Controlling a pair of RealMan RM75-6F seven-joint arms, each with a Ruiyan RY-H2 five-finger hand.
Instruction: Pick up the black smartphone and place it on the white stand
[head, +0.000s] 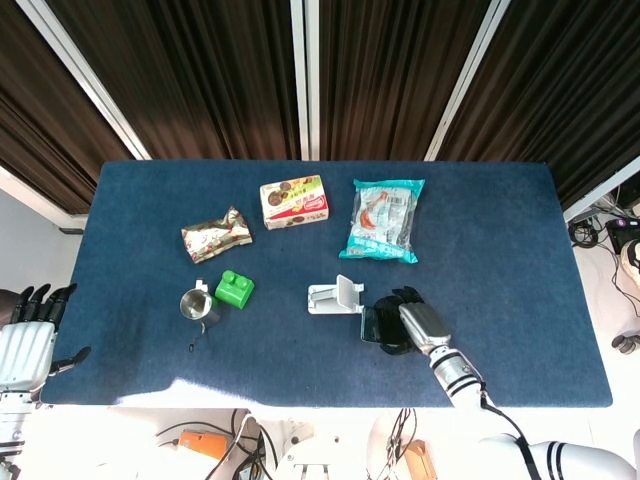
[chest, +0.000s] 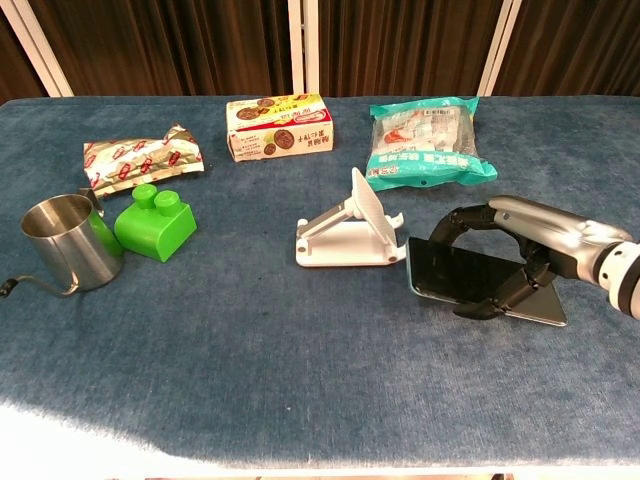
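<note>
The black smartphone (chest: 455, 275) (head: 373, 324) is tilted up off the blue table, just right of the white stand (chest: 352, 232) (head: 335, 296). My right hand (chest: 525, 245) (head: 412, 320) grips it, fingers over its far edge and thumb on the near edge. The phone's left end nearly touches the stand's base. My left hand (head: 28, 335) hangs off the table's left edge with its fingers apart, holding nothing; the chest view does not show it.
A steel cup (chest: 62, 243) and a green block (chest: 153, 222) sit at the left. Along the back lie a snack packet (chest: 140, 157), a biscuit box (chest: 278, 127) and a teal bag (chest: 425, 142). Table's front edge (chest: 320, 455) is near.
</note>
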